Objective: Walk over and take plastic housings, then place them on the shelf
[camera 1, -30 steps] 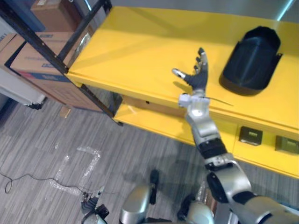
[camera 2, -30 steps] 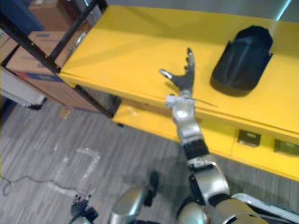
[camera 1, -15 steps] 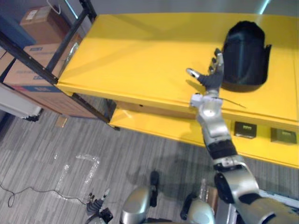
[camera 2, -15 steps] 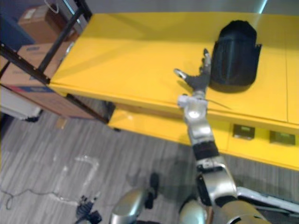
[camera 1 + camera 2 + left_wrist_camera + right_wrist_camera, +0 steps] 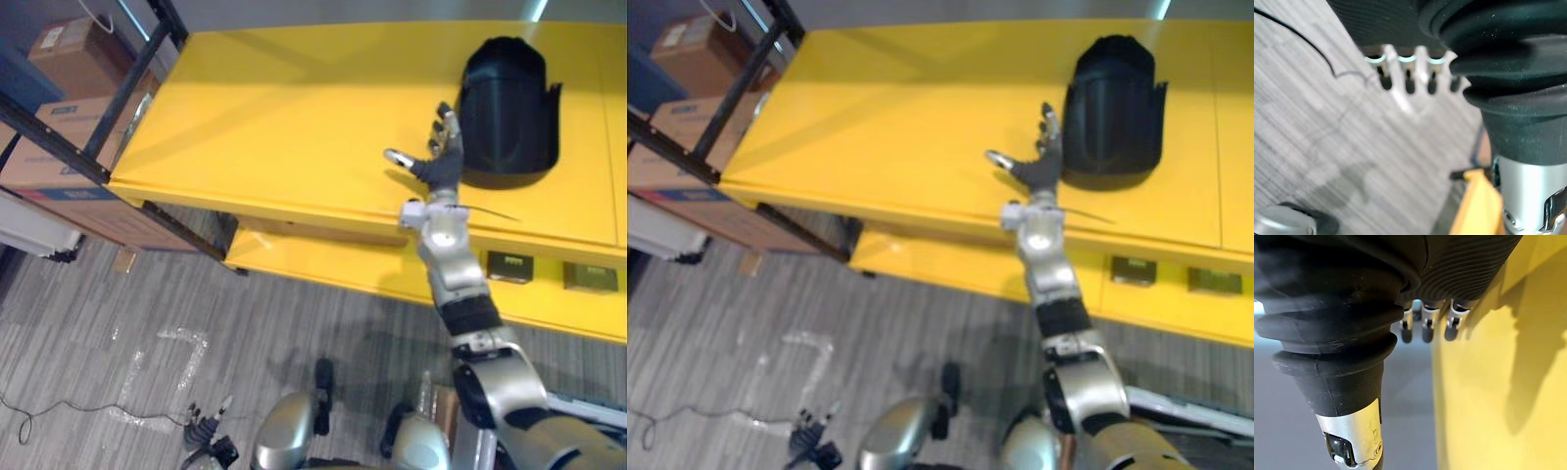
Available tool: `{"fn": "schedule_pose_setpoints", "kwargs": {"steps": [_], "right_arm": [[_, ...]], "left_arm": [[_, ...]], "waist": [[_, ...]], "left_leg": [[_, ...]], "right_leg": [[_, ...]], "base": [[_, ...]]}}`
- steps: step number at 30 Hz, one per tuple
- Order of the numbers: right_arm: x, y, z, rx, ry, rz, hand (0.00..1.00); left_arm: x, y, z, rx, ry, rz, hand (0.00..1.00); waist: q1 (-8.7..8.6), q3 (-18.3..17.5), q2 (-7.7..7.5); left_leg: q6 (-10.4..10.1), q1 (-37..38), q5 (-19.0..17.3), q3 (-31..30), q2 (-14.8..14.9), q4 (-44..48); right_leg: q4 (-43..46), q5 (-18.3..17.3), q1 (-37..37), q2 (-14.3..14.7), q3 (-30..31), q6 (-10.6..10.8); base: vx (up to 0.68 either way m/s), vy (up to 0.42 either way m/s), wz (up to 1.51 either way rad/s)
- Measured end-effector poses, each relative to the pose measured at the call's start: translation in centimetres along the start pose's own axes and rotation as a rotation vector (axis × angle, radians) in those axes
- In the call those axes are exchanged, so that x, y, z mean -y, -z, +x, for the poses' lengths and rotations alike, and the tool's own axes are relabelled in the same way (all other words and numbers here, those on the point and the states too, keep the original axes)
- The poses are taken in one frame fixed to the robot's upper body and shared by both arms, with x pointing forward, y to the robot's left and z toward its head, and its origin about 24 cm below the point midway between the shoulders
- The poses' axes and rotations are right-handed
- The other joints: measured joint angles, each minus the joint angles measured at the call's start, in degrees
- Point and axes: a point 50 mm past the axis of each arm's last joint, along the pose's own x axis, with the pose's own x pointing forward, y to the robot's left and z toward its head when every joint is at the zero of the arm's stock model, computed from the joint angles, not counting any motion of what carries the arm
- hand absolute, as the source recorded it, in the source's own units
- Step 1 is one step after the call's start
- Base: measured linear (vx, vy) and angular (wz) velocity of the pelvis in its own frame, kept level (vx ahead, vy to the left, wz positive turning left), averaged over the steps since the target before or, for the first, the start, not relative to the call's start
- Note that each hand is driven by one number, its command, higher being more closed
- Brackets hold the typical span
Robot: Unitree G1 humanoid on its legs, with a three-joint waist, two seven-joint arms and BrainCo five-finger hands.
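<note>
A black plastic housing [image 5: 509,108], domed and open at its near end, stands on the yellow table [image 5: 294,108] at the far right. My right hand [image 5: 441,166] is stretched over the table's front edge, just left of the housing. It is open, with straight fingers [image 5: 1424,328] and the thumb spread to the left, and holds nothing. Whether the fingertips touch the housing's left edge I cannot tell. My left hand [image 5: 201,431] hangs low by the floor with its fingers [image 5: 1400,78] relaxed and empty.
A lower yellow shelf under the table carries two small dark boxes [image 5: 510,266] [image 5: 590,277]. A black rack frame [image 5: 127,93] with cardboard boxes [image 5: 54,117] stands at the left. Clear plastic wrap [image 5: 162,372] lies on the grey floor.
The whole view has shifted as I moved. My right hand has come closer to the housing, from a clear gap to right beside its left edge. It stays open.
</note>
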Motion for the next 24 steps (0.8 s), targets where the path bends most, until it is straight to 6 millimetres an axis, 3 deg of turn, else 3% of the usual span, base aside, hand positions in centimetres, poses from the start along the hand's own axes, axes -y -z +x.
{"fn": "schedule_pose_setpoints", "kwargs": {"steps": [6, 8, 11, 13, 15, 18, 20, 22, 23, 24], "right_arm": [[-2.7, -4.2, -1.7, 0.223, -0.258, 0.133, 0.00], [-3.2, -5.5, -2.6, 0.278, -0.320, 0.206, 0.00], [-3.1, -6.7, -3.7, 0.329, -0.346, 0.287, 0.00], [-1.7, -7.5, -4.3, 0.372, -0.300, 0.300, 0.00], [-0.1, -8.3, -4.4, 0.415, -0.231, 0.308, 0.00], [4.6, -7.9, -5.1, 0.431, -0.039, 0.251, 0.00], [7.1, -7.3, -5.8, 0.410, 0.061, 0.203, 0.00], [9.3, -5.8, -7.1, 0.348, 0.155, 0.159, 0.00], [11.3, -3.8, -9.2, 0.251, 0.239, 0.136, 0.00], [11.8, -3.0, -10.1, 0.211, 0.266, 0.129, 0.00]], "left_arm": [[0.0, 0.0, 0.0, 0.000, -0.003, 0.008, 0.00], [-0.2, 0.0, 0.0, -0.002, -0.012, 0.006, 0.00], [-0.6, 0.0, 0.1, -0.002, -0.040, -0.003, 0.00], [-1.2, -0.1, 0.2, 0.000, -0.087, -0.017, 0.00], [-1.2, -0.2, 0.2, 0.002, -0.096, -0.021, 0.00], [-1.6, -0.3, 0.3, -0.001, -0.131, -0.032, 0.00], [-2.1, -0.5, 0.4, 0.001, -0.163, -0.048, 0.00], [-2.7, -0.5, 0.5, -0.005, -0.192, -0.061, 0.00], [-3.3, 0.1, 0.4, -0.035, -0.213, -0.051, 0.00], [-3.4, 0.4, 0.4, -0.050, -0.217, -0.044, 0.00]], "waist": [[-0.10, -0.6, -0.37], [-0.08, -2.6, -1.07], [-0.30, -5.4, -3.50], [-0.70, -8.9, -6.32], [-1.18, -9.7, -7.70], [-1.84, -11.5, -9.14], [-3.01, -12.2, -9.94], [-3.11, -12.7, -10.31], [-3.67, -14.1, -10.17], [-3.87, -14.7, -10.12]], "left_leg": [[-0.4, 2.7, 0.7, 0.0, 0.0, -3.0], [-0.6, 2.7, 1.3, 0.0, 0.3, -4.5], [-0.6, 4.3, 1.3, 0.2, 0.7, -6.0], [-0.7, 4.7, 1.3, 1.0, 0.9, -7.1], [-0.7, 5.7, 1.3, 2.0, 1.2, -8.0], [-0.6, 6.6, 1.2, 3.3, 1.8, -8.8], [-0.4, 6.8, 1.1, 4.0, 1.8, -8.8], [-0.4, 7.4, 0.9, 5.7, 1.9, -8.9], [-0.5, 7.6, 0.3, 7.0, 2.0, -9.0], [-0.4, 7.7, 0.3, 7.6, 2.0, -9.2]], "right_leg": [[-2.3, 0.2, 2.1, 0.6, -0.2, 0.2], [-3.8, 0.7, 2.1, 1.2, -0.4, 0.5], [-8.0, 2.1, 4.9, 2.5, -0.6, 0.8], [-12.0, 3.8, 6.4, 3.5, -0.5, 1.0], [-14.3, 5.6, 7.6, 4.2, 0.0, 1.0], [-16.1, 8.4, 8.2, 5.1, 1.9, 0.9], [-16.4, 9.0, 8.2, 5.1, 2.7, 0.8], [-17.1, 9.8, 8.2, 5.2, 4.5, 0.9], [-17.8, 10.2, 8.0, 5.3, 5.9, 1.2], [-18.0, 10.4, 7.9, 5.3, 6.4, 1.3]], "base": [[0.01, -0.002, 0.00], [0.08, -0.010, 0.04], [0.15, -0.019, -0.02], [0.10, -0.013, -0.05], [0.08, 0.007, -0.16], [0.04, 0.045, -0.18], [0.01, 0.075, -0.19], [-0.03, 0.063, -0.41], [-0.04, 0.050, -0.42], [-0.04, 0.049, -0.42]]}}
